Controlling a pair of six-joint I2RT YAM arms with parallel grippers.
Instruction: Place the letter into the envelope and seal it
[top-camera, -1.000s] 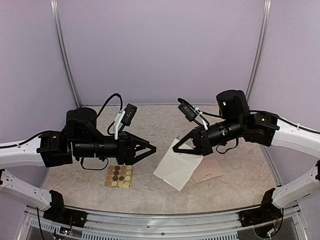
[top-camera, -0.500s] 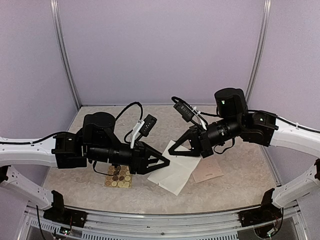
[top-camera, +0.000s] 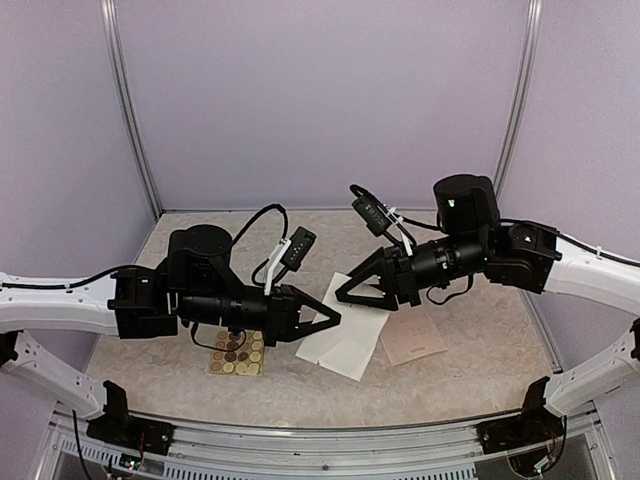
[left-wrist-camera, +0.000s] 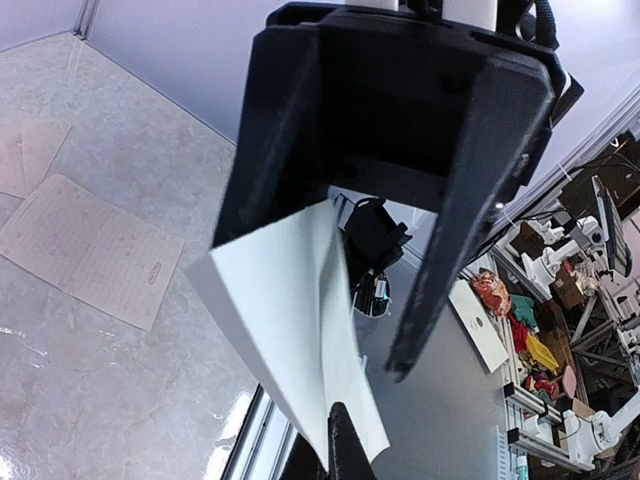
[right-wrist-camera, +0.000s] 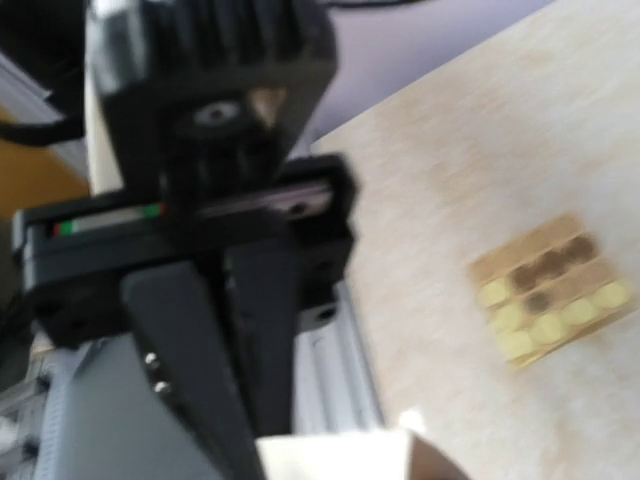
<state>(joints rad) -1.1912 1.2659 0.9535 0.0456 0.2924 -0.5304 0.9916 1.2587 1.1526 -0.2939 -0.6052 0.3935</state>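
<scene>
**Letter lifted, envelope not yet filled**

My left gripper (top-camera: 335, 318) is pinched tight on an edge of the cream rectangular paper letter (top-camera: 350, 345). The letter hangs raised and bent along a crease, just to the left of the pale pinkish-beige flat paper envelope (top-camera: 415, 340). My right gripper (top-camera: 340, 296) sits over the letter, also left of the envelope. Its jaws stand apart, one finger close beside the sheet's upper corner, clamping nothing.

The envelope lies flat on the marbled beige table (top-camera: 480, 370). Whether its flap is open I cannot tell. The small tan sheet of round stickers (top-camera: 236, 353) lies well to the left of the envelope, beyond the letter.

By my reckoning I am early on. The letter looks small enough for the envelope as it is, so no more folding is needed first — just the insertion, then closing the flap and sealing.
</scene>
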